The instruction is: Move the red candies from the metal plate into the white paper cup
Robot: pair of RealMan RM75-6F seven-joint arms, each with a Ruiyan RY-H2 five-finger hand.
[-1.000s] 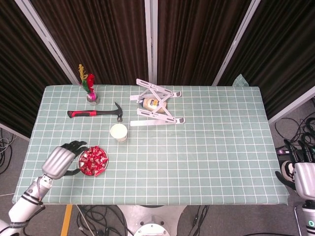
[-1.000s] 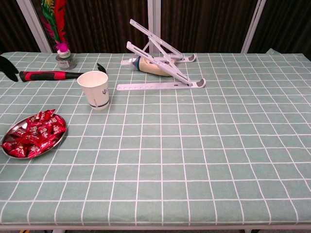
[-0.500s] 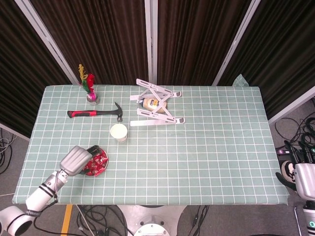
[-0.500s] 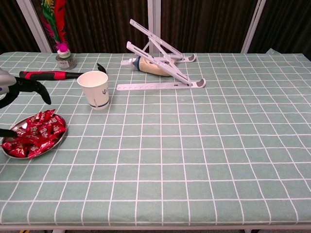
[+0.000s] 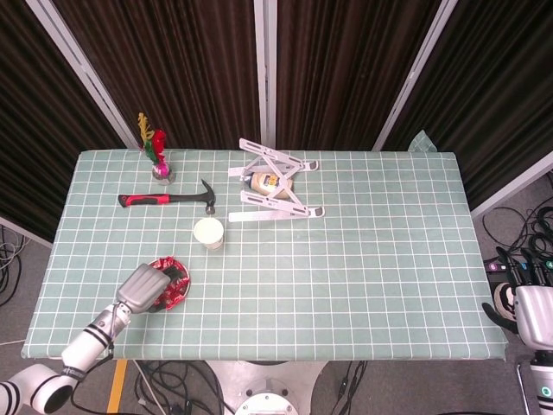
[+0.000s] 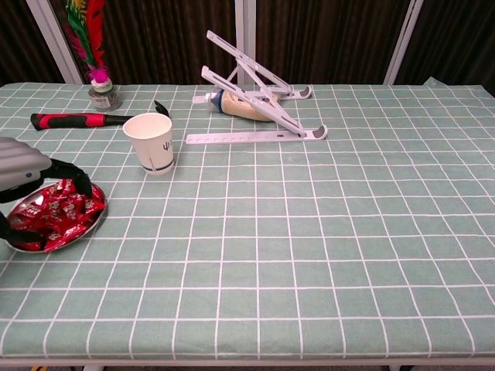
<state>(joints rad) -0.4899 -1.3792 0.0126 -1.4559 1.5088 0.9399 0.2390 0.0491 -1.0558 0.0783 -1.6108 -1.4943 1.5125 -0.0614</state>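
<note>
The metal plate (image 5: pixel 184 284) (image 6: pixel 98 222) lies near the table's front left, heaped with red candies (image 5: pixel 175 277) (image 6: pixel 60 216). My left hand (image 5: pixel 145 288) (image 6: pixel 25 167) hovers right over it, covering its left half in the head view. In the chest view the dark fingers (image 6: pixel 76 178) arch down onto the pile and the thumb stands apart at the plate's near rim, with no candy visibly pinched. The white paper cup (image 5: pixel 209 233) (image 6: pixel 153 143) stands upright just behind and right of the plate. My right hand (image 5: pixel 533 311) hangs beyond the table's right edge, holding nothing.
Behind the cup lies a red-handled hammer (image 5: pixel 164 199) (image 6: pixel 85 119). A feather shuttlecock (image 5: pixel 158 160) (image 6: pixel 99 85) stands at the back left. A white folding stand (image 5: pixel 275 190) (image 6: pixel 259 108) with a bottle under it sits at the back centre. Cables lie on the floor.
My left hand has swung in from the plate's left side to a spot directly above it, and its fingers have come down onto the candies. The right hand has stayed put.
</note>
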